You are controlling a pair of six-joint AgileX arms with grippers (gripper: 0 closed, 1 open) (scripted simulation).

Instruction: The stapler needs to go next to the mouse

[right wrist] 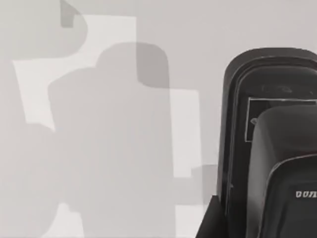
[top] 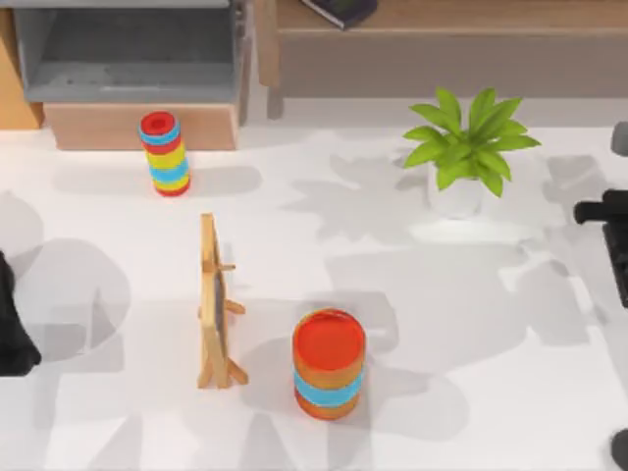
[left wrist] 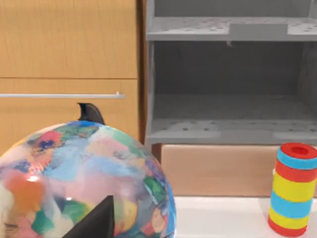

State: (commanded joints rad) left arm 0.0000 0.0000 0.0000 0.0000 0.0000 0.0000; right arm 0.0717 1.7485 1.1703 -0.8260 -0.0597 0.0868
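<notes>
Seen against the white table (top: 412, 294), the stapler (right wrist: 277, 148) shows close up in the right wrist view as a black oblong body with a pale-outlined label patch, with the bare surface and its grey shadows around it. A dark wedge of the right gripper (right wrist: 212, 220) sits just beside it, and I cannot tell whether that pincer is open, closed or touching the stapler. From above, the right arm (top: 610, 231) reaches in at the table's right edge, about halfway along it, and the left arm (top: 12, 329) sits at the left edge, nearer the front. The left gripper (left wrist: 94, 168) is right against a many-coloured globe (left wrist: 74, 178), with one black tip showing behind the globe and another in front of it; whether it grips the globe or merely stands around it I cannot tell. A small striped cylinder (top: 165, 154) stands upright near the back edge toward the left, just in front of a wooden cabinet with a grey shelf (top: 128, 59). A wooden easel (top: 216, 304) stands left of the table's middle, and a larger striped cylinder (top: 329, 363) stands upright near it, toward the front edge. A potted green plant (top: 469, 147) sits toward the back right corner.
</notes>
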